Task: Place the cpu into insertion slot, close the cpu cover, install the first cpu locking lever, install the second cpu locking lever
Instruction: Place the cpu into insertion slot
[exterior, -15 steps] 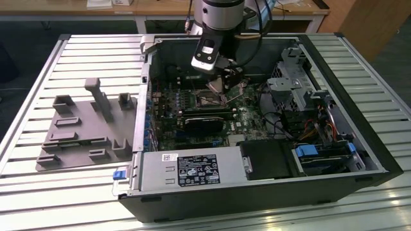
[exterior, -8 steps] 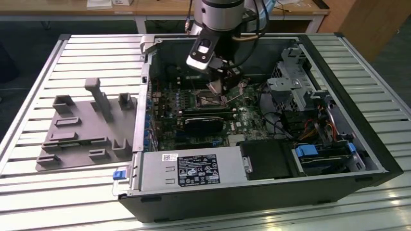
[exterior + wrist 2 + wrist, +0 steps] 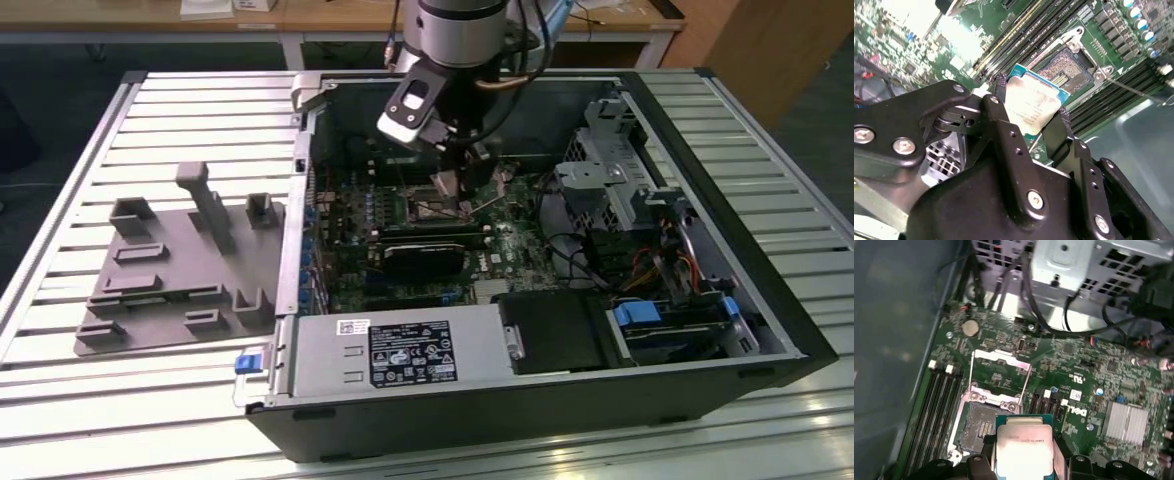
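Exterior view, starting from its left: grey moulded holder tray (image 3: 160, 280) lying on the slatted table (image 3: 80, 130), just beside the open computer case (image 3: 534, 410). Power supply (image 3: 400, 355) along the case's near edge. Black graphics card (image 3: 427, 255) past it, lying across the green motherboard (image 3: 350, 218). Robot arm (image 3: 461, 30) reaching down into the middle of the case. Gripper (image 3: 449, 186) low over the board, near the far end of the graphics card. Toward the exterior view's right, a silver drive cage (image 3: 607, 170) and loose cables (image 3: 641, 265).

Second wrist view: two black fingers (image 3: 1004, 120) clenched on opposite edges of the cpu (image 3: 1036, 105). Silver top facing the camera, green rim showing at one corner. Chip held tilted above the board, clear of it. Open socket (image 3: 1066, 65) just past the chip, contact field bare. Rows of memory slots (image 3: 1024, 37) on one side of the socket. Thin metal locking lever (image 3: 1134, 90) sticking out on the other side, unlatched.

First wrist view: cpu at the fingertips, overlapping one edge of the socket, not seated. Cpu cover (image 3: 1001, 359) swung up and back on its hinge, cut-out centre showing board through it. Coin battery (image 3: 970, 328) farther off on the board. Finned silver heat sink (image 3: 1126, 422) well apart from the socket.
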### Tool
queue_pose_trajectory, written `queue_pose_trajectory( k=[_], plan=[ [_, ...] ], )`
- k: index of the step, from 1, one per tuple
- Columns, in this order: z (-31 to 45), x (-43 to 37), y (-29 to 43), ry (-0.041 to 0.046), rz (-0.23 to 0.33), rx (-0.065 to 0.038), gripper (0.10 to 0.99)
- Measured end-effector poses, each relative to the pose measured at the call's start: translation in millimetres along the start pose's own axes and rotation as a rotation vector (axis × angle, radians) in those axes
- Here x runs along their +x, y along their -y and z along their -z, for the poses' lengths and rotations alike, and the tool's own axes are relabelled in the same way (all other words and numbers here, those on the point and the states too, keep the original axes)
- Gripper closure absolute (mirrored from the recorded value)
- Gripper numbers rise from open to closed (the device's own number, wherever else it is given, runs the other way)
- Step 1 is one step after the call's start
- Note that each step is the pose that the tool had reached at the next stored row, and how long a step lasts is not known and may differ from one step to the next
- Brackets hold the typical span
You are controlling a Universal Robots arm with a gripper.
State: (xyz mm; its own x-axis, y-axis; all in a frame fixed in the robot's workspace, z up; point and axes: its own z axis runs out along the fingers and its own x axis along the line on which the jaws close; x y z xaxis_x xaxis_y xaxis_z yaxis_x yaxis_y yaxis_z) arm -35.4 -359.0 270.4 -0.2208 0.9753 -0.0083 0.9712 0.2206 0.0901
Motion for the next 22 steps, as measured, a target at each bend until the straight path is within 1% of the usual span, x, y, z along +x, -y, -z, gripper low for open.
queue_pose_trajectory(
  k=[5, 8, 11, 16, 22],
  plan=[
    [-6.0, 0.2, 0.5, 0.0078, -0.086, 0.001, 0.549],
    [-9.8, 0.6, 1.1, 0.0114, -0.125, 0.001, 0.549],
    [-13.7, 2.9, 1.5, 0.0133, -0.145, 0.001, 0.549],
    [-20.3, 10.9, 1.3, 0.0145, -0.158, 0.001, 0.549],
    [-25.8, 13.1, 2.2, 0.0190, -0.206, 0.002, 0.549]
  ],
)
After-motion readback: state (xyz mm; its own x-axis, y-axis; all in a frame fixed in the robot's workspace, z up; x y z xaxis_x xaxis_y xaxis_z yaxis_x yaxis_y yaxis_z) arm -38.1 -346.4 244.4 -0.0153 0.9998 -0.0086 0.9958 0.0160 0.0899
